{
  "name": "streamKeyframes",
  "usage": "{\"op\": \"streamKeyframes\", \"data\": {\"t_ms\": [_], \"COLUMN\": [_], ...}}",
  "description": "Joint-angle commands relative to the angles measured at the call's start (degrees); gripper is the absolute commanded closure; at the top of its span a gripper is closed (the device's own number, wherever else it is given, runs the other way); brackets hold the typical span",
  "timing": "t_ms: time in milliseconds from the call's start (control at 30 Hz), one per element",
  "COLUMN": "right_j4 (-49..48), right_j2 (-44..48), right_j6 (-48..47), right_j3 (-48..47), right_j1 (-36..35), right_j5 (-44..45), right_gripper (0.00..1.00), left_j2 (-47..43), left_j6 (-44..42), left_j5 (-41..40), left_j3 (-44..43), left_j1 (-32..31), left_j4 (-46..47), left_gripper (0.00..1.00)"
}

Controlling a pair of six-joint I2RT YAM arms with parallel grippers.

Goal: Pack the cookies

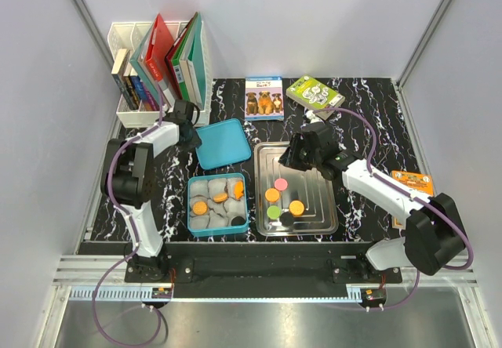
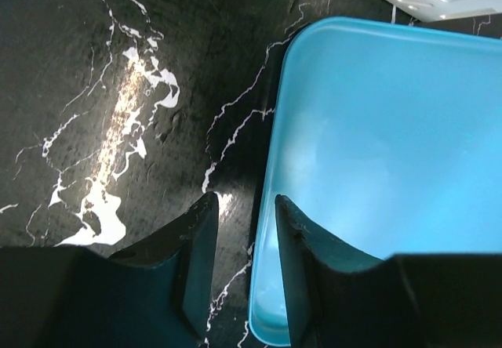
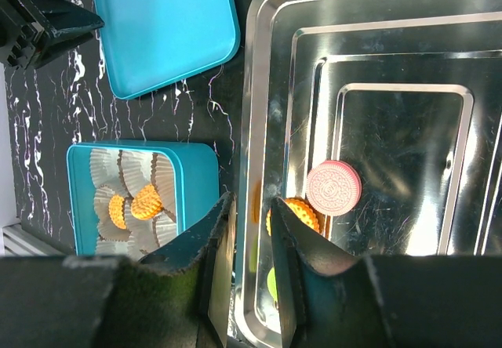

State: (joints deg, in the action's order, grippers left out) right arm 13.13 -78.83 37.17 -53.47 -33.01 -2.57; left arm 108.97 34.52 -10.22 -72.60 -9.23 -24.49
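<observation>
Several cookies lie in the metal tray [image 1: 321,177]: a pink one [image 1: 281,183], orange ones [image 1: 272,194] [image 1: 296,207], a green one [image 1: 274,212] and a black one [image 1: 287,219]. The teal box [image 1: 191,204] holds grey paper cups with orange cookies [image 1: 200,207] and a black one [image 1: 237,221]. My right gripper [image 1: 294,154] hovers over the tray's far left part, open and empty [image 3: 251,215]; the pink cookie [image 3: 333,189] and an orange cookie [image 3: 294,215] lie below it. My left gripper [image 2: 245,222] is open, its jaws astride the left edge of the teal lid [image 2: 376,128].
The teal lid [image 1: 223,143] lies on the table behind the box. A white rack of books [image 1: 157,66] stands at the back left. Two small books [image 1: 264,97] [image 1: 315,93] lie at the back. An orange packet [image 1: 413,182] lies at the right.
</observation>
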Motion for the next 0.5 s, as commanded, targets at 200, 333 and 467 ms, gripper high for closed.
{"op": "streamKeyframes", "data": {"t_ms": [200, 333, 467], "right_j4": [-0.91, -0.82, -0.73], "right_j2": [0.43, 0.78, 1.48], "right_j6": [-1.57, -1.48, -1.40], "right_j3": [-1.02, -0.76, -0.32], "right_j1": [-0.38, -0.38, -0.38], "right_j5": [1.69, 1.69, 2.04], "right_gripper": [0.68, 0.68, 0.68], "left_j2": [2.65, 2.65, 2.74], "left_j6": [-0.24, -0.33, -0.77], "left_j5": [1.96, 2.22, 2.48], "left_j3": [-0.97, -0.97, -1.14], "left_j1": [1.15, 1.24, 1.24], "left_j4": [2.87, 3.05, 2.87], "left_gripper": [0.67, 0.73, 0.99]}}
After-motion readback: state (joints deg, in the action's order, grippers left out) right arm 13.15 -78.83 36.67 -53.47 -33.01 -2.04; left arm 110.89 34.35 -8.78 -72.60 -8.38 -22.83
